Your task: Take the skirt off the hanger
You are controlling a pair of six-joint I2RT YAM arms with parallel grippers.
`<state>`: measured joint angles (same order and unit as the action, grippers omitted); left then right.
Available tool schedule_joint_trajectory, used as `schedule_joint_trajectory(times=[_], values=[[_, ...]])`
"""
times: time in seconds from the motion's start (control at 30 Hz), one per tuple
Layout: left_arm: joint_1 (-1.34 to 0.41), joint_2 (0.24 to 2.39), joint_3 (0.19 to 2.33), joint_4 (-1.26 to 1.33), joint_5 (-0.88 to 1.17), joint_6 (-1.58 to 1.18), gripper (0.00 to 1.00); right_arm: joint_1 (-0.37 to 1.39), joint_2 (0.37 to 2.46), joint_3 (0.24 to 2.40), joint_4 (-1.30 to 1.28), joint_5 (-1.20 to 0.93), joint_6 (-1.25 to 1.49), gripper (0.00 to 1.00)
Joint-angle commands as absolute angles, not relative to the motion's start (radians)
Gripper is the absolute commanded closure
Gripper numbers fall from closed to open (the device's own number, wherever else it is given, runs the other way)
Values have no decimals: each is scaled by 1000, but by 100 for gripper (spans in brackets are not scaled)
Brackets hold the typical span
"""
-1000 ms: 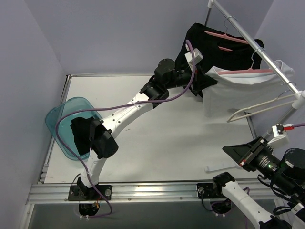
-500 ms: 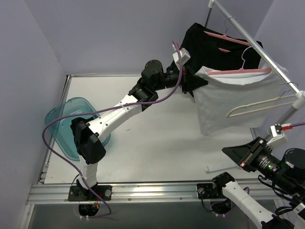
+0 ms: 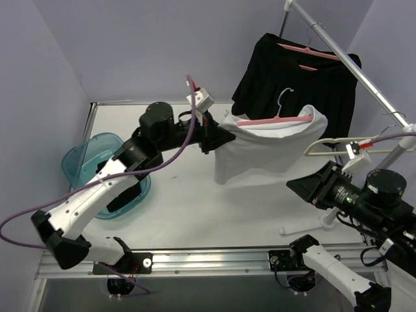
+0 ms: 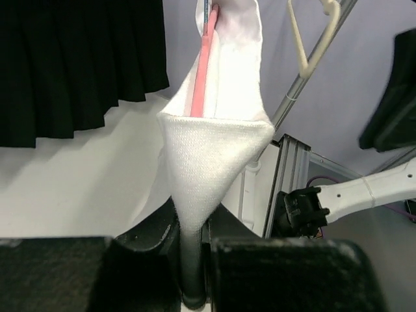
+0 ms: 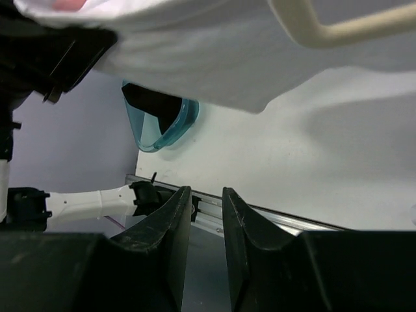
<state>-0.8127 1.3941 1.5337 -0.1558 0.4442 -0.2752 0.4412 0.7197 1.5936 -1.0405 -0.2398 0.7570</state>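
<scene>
The white skirt (image 3: 266,146) hangs in the air over the table, with a pink hanger (image 3: 273,120) still inside its waist. The hanger's hook stands away from the metal rail (image 3: 351,62). My left gripper (image 3: 218,138) is shut on the skirt's left corner; in the left wrist view the cloth (image 4: 214,149) runs down into the gripper (image 4: 192,234), and the pink hanger (image 4: 203,71) shows above. My right gripper (image 3: 296,185) sits low to the skirt's right. In the right wrist view it (image 5: 207,195) is slightly open and empty, under the skirt (image 5: 227,58).
A black garment (image 3: 292,78) hangs on a second pink hanger on the rail at the back right. A bare cream hanger (image 3: 338,148) hangs just above my right arm. A teal basin (image 3: 97,162) with dark cloth sits at the table's left edge.
My left arm has swung left and toward me, pulling the white skirt and its pink hanger off the rail. My right arm has moved in under the skirt and its jaws have parted.
</scene>
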Motion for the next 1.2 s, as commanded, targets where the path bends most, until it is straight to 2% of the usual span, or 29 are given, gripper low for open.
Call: schedule_joint_trajectory(times=[0.0, 0.23, 0.5, 0.83, 1.17], values=[[-807, 1260, 1481, -214, 393, -256, 98, 446, 797, 1589, -911, -308, 674, 78], [-818, 1095, 1439, -439, 238, -204, 98, 436, 888, 1640, -772, -373, 680, 74], [-818, 1108, 1503, -615, 167, -277, 98, 436, 985, 1643, -661, -384, 667, 63], [-819, 1115, 1465, -565, 215, -399, 98, 437, 1055, 1594, -666, -350, 566, 54], [-821, 1092, 1422, -565, 261, -437, 98, 439, 1074, 1476, -578, -365, 555, 54]])
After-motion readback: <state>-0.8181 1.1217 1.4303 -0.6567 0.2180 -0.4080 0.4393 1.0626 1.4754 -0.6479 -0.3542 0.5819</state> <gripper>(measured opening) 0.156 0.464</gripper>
